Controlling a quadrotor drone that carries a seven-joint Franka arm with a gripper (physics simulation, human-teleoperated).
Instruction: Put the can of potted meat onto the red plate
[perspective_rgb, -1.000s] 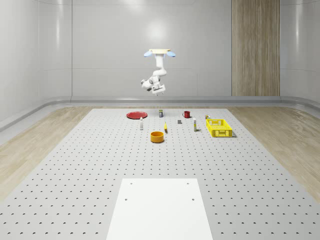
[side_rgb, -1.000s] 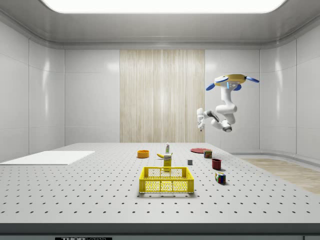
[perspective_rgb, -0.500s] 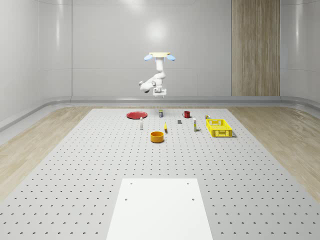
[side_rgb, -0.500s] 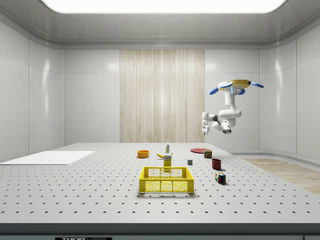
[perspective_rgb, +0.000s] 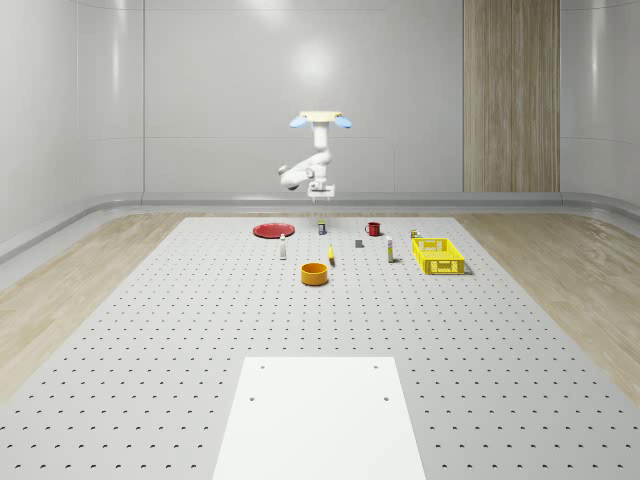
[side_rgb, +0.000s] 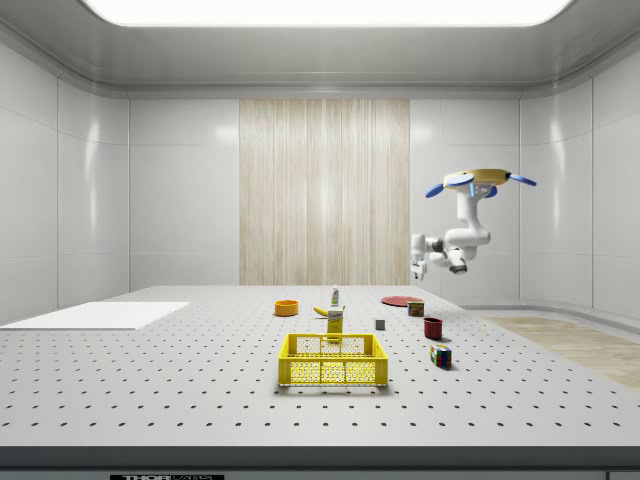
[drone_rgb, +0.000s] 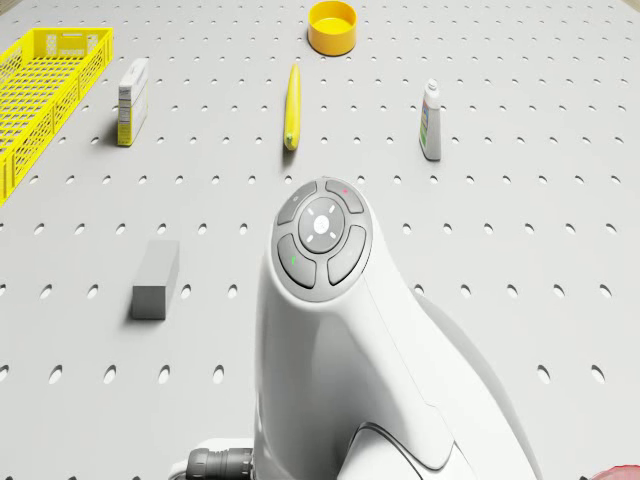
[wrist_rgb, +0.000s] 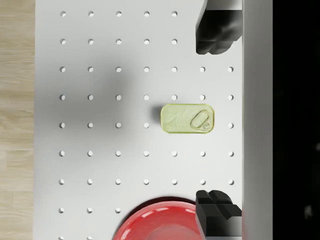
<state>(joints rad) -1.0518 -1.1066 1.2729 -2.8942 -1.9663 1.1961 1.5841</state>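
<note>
One can of potted meat (wrist_rgb: 187, 119), one red plate (wrist_rgb: 159, 221) (drone hovering above); end effector (wrist_rgb: 216, 122) fingers apart.

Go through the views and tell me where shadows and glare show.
Wrist view: a soft grey shadow lies on the table beside the can of potted meat. Side view: a bright ceiling light panel glares. Whole-scene view: pale reflections streak the back wall.

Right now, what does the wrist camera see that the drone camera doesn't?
Wrist view adds: the potted meat can on the table, framed by the open gripper. Drone view adds: the arm, banana, bottle, yellow basket, orange bowl, grey block. Both: the holed table and the red plate. The drone hovers above the table's far end.
</note>
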